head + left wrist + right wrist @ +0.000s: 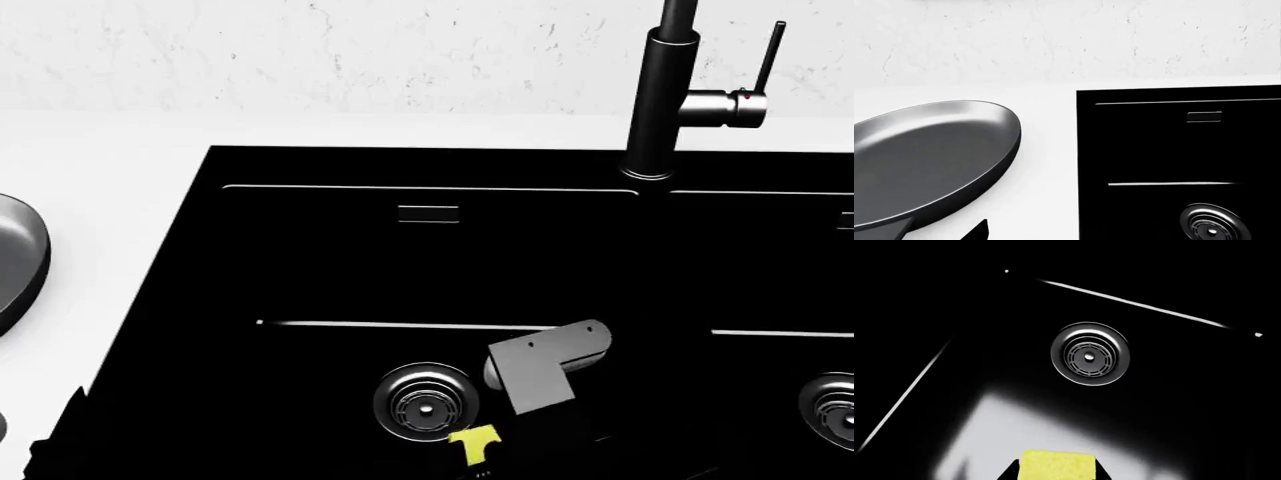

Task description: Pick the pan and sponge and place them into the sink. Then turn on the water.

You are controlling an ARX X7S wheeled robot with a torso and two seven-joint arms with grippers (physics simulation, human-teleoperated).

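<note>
With the right hand [1056, 475] clamped on the yellow sponge [1056, 465] over the sink's left basin [320, 270], steel drain [1089, 354] just ahead, lower close to the floor before parting the fingers; the pan [927, 157] waits on the bench [1047, 150].

A kitchen, as rendered in simulation: a black double-basin sink [200, 260] with steel drains [426, 403] is set into a white countertop [107, 150], a tall black faucet [663, 100] rises behind it, and the back wall [334, 50] looks like pale marble.
</note>
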